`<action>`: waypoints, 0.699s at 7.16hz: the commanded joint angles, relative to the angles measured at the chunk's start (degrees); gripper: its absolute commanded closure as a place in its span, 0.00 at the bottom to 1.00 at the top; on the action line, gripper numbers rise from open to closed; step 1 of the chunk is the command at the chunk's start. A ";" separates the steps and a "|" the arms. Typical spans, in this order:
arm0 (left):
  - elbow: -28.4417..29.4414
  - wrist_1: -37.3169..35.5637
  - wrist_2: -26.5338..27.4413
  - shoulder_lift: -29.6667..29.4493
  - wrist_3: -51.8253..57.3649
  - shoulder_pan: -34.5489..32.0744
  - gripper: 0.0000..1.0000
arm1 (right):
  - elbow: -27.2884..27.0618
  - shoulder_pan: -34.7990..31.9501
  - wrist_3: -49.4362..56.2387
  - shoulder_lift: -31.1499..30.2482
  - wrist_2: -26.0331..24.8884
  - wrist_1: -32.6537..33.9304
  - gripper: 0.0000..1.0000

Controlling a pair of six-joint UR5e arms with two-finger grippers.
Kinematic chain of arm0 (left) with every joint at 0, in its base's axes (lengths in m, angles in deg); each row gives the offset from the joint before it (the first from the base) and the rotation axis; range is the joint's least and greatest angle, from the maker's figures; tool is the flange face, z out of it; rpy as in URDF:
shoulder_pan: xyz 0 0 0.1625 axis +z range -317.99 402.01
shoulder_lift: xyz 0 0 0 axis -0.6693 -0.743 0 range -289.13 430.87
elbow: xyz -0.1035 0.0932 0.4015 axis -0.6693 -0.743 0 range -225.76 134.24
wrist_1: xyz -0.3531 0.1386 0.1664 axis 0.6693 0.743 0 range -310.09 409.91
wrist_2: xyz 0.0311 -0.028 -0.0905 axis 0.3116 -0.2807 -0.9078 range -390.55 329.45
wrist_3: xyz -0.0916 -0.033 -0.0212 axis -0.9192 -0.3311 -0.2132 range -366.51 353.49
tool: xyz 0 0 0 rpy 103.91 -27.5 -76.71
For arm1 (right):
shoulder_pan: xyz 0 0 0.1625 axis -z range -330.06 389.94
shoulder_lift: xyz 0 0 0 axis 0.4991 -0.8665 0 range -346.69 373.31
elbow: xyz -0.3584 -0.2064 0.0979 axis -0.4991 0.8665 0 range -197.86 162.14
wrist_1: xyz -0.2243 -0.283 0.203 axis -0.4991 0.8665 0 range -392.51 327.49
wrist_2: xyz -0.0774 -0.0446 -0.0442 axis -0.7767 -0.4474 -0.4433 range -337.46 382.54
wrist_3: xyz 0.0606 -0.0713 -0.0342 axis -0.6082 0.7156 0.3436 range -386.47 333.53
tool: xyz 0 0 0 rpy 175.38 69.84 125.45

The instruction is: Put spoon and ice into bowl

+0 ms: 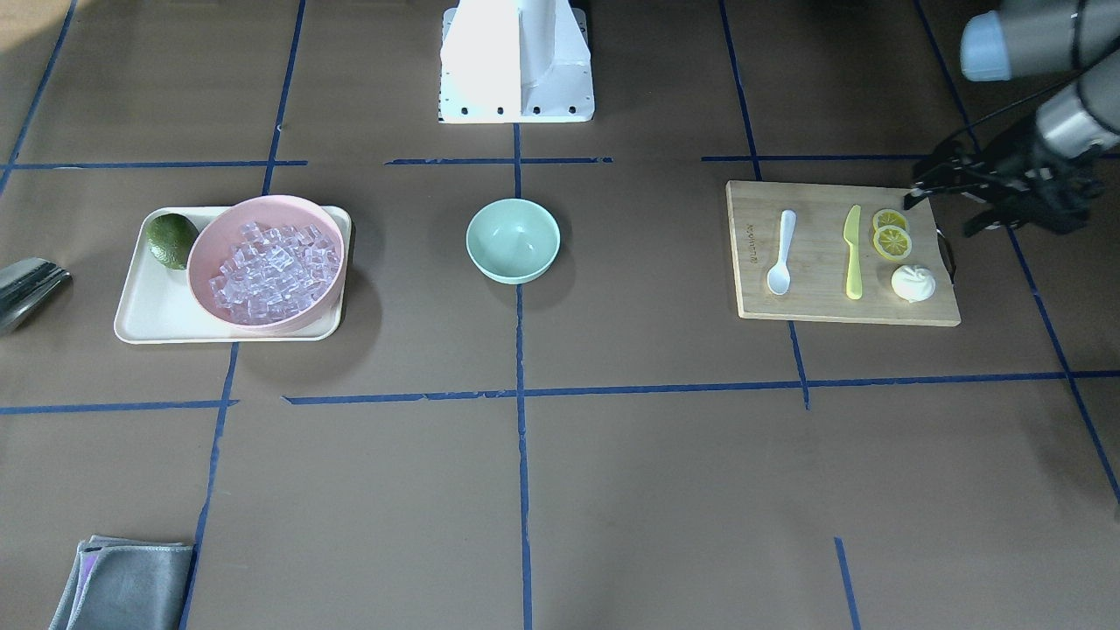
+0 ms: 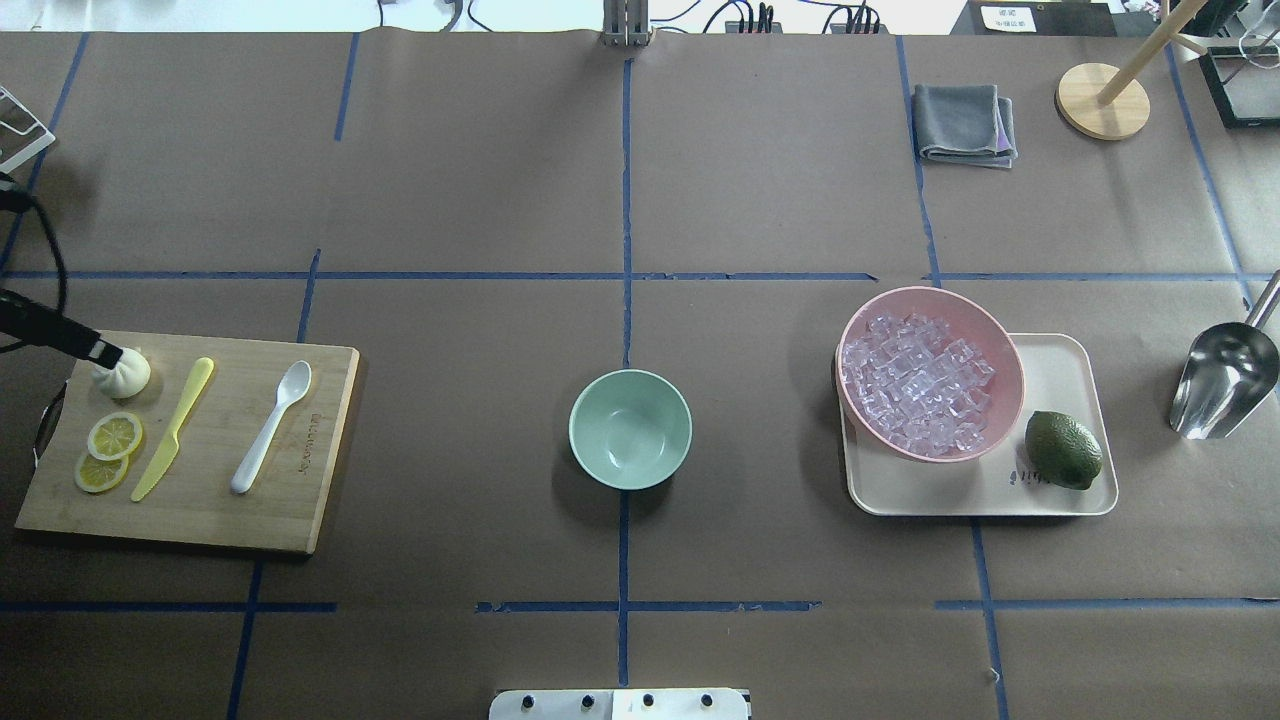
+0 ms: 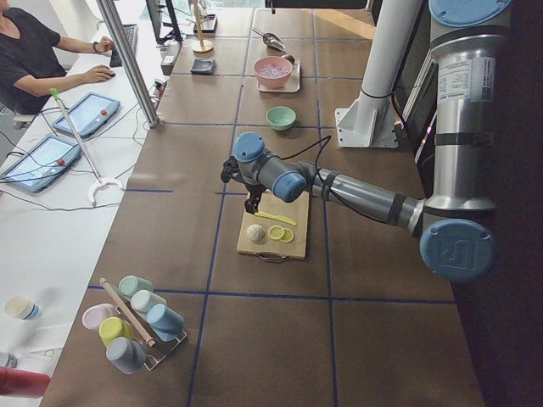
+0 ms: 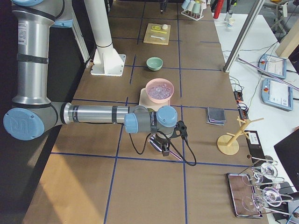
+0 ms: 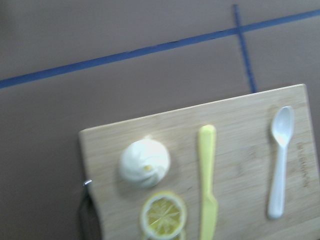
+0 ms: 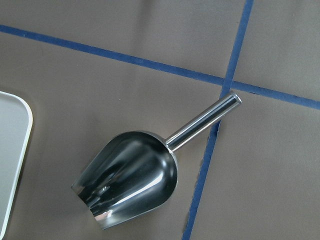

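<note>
Spoon [image 2: 270,425] lies on board [image 2: 200,515], beside knife [image 2: 172,430]. Ice [image 2: 915,385] sits in pink bowl [image 2: 1003,343] on tray [image 2: 1062,362]. Bowl [image 2: 630,428] is at table centre. Left gripper [image 1: 941,210] hovers at board edge, jaws look apart. Right gripper [image 4: 164,149] is over scoop [image 2: 1220,385]; it's open and empty.

White spoon [image 1: 783,249], mint-green bowl [image 1: 513,241], clear ice [image 1: 273,271] in pink bowl [image 1: 210,241], yellow-green knife [image 1: 853,254].
</note>
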 commanded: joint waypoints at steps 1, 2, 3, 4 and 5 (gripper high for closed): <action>0.61 0.17 13.12 -5.12 -4.51 12.19 0.00 | 0.09 0.39 0.11 -0.11 0.06 -0.17 0.00; 0.79 0.17 15.70 -5.04 -6.37 14.68 0.00 | 0.09 0.83 0.37 -0.11 -0.03 -0.43 0.01; 1.31 0.00 15.99 -5.04 -6.65 15.83 0.00 | 0.17 1.44 0.28 -0.20 -0.12 -1.65 0.01; 2.10 0.00 16.08 -5.13 -6.65 16.19 0.00 | 0.35 1.45 -0.06 -0.37 -0.03 -1.58 0.01; 2.54 0.00 16.17 -5.22 -6.65 17.59 0.00 | 0.35 1.45 -0.07 -0.55 0.06 -1.49 0.01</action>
